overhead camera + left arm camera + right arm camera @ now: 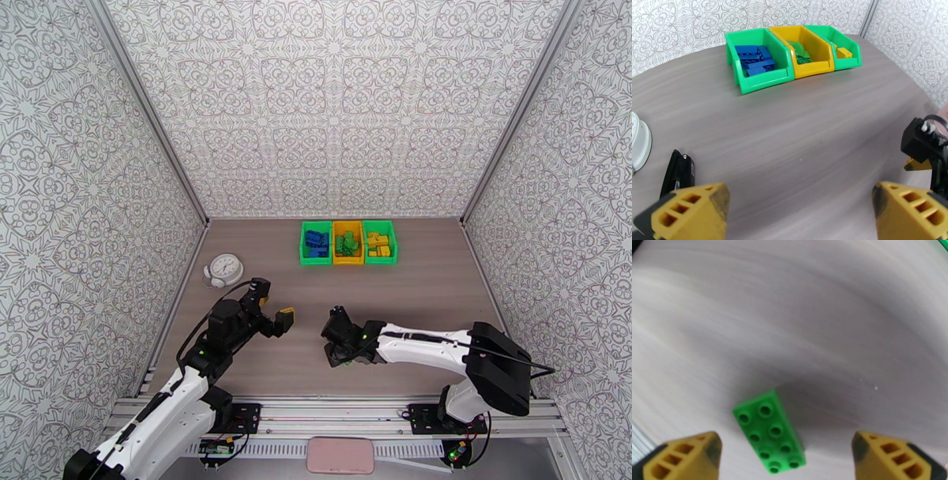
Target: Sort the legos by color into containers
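Hovering over one green brick (768,433), lying flat on the table (790,130), near middle, with the right gripper (786,445) spread either side and not touching. Looks light, rigid and slick, so best pinched square across the long sides. Left gripper (800,197) gaping too, nothing in it, just left. Belongs with the greens in the yellow bin (813,68), far middle, between the left green bin (766,81) and right green bin (847,61). White timer (224,268) off left, well clear of that path.

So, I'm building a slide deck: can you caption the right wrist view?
Right tool, jaws open, poised above a green lego lying on the grey wood-grain table.
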Robot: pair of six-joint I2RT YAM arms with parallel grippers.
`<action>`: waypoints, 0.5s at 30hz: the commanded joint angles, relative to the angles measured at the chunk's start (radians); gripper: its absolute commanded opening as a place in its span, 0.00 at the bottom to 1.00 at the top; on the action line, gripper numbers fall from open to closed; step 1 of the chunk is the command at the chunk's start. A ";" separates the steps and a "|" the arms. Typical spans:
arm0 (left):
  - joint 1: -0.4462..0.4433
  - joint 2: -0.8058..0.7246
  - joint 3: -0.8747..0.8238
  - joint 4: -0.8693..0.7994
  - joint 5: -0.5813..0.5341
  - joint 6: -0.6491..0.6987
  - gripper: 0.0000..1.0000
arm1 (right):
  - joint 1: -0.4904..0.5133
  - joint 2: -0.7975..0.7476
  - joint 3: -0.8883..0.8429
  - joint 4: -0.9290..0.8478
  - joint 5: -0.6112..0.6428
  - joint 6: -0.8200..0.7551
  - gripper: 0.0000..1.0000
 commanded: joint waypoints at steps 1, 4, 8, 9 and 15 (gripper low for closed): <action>0.009 -0.001 -0.004 -0.009 -0.015 0.002 1.00 | 0.001 0.030 0.035 -0.008 -0.008 0.018 0.81; 0.009 -0.004 -0.003 -0.019 -0.017 0.008 1.00 | -0.006 0.061 0.046 -0.010 -0.021 0.013 0.75; 0.005 -0.004 0.002 -0.033 -0.009 0.030 1.00 | -0.009 0.109 0.073 -0.025 -0.027 0.007 0.66; 0.004 -0.003 0.004 -0.032 -0.010 0.031 1.00 | -0.009 0.114 0.080 -0.029 -0.028 0.006 0.62; 0.002 0.001 0.007 -0.023 0.004 0.052 1.00 | -0.015 0.120 0.085 -0.043 -0.014 0.014 0.40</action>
